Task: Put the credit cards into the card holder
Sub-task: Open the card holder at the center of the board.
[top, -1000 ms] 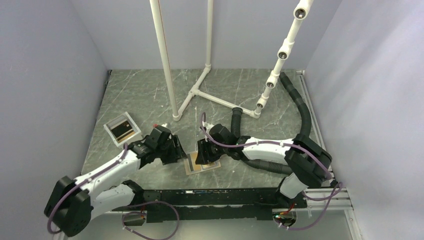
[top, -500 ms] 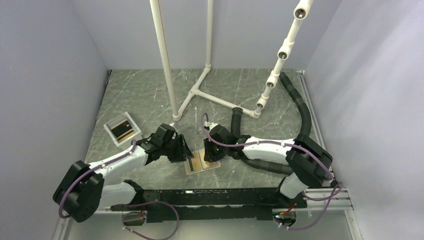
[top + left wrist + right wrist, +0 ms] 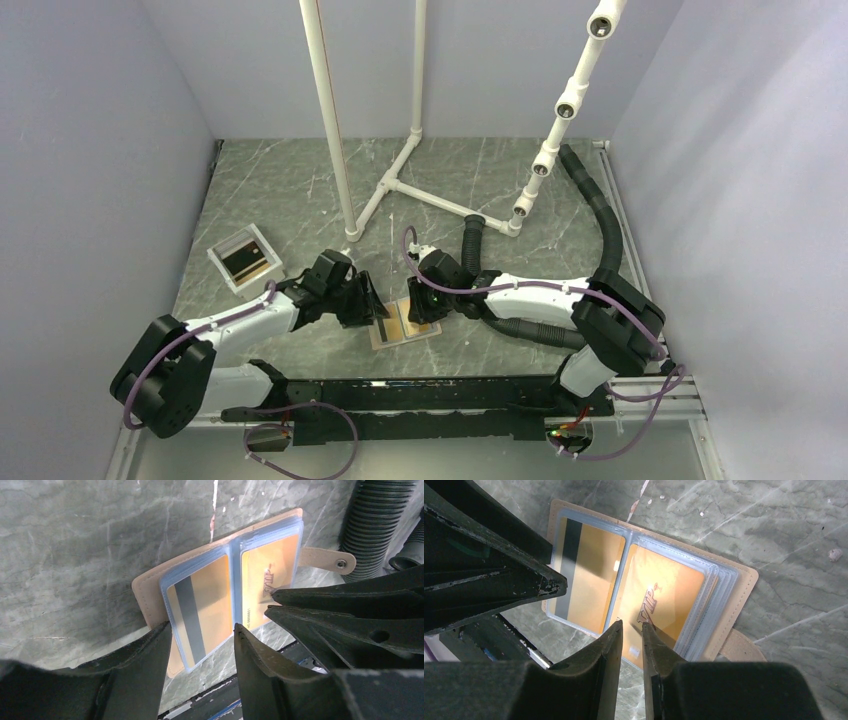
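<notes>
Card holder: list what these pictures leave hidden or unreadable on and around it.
- Right wrist view: the right gripper covers the near edge of the card holder, so it cannot be told whether it pinches a sleeve, a card or nothing.
- Left wrist view: the left gripper hides part of the holder's left edge.
- Top view: both grippers cover much of the holder, and the credit cards in the white tray are too small to count.

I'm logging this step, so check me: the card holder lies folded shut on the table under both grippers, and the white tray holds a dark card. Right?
Not folded shut: the left wrist view shows the card holder lying open, cards in both clear pockets. The rest stands: on the table, under the left gripper and right gripper, white tray holding a dark card.
</notes>
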Controlling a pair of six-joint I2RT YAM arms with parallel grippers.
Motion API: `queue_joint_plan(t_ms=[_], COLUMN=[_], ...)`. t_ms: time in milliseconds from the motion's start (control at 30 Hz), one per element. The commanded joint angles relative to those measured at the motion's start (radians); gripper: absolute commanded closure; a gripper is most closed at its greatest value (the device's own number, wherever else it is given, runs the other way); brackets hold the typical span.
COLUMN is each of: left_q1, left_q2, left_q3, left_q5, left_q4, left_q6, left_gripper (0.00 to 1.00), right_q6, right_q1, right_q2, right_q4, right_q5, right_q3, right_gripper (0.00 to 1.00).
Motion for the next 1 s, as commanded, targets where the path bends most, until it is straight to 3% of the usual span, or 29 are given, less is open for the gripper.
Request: queue_joint_plan(t_ms=[0,333,633,967], left_q1=[0.003,0.003,0.002,-0.008], left_q2=[-0.007,-0.101,0.016,0.046], left_q3=[0.002,0.026,0.030,0.050], left_q5=[0.042,0.051,0.113,0.123], left_q4=[0.069,0.051,0.181,0.227], left_q6=[-0.017,-0.027,-0.060,-0.074], left_gripper=[0.47,0.50,0.52,0.53], right_q6=[0.002,0.004,0.013,0.103], right_q1=[-0.001,-0.001,0.003,0.009], right_q2=[-0.008,-0.012,-0.074,-0.094], right_q4=[0.012,0.020,0.150,0.325], right_q5=[0.015,0.009,-0.094,-0.168], right_q3=[0.017,0.010,-0.059,-0.148], right_gripper=[0.77,0.76,0.54,0.48])
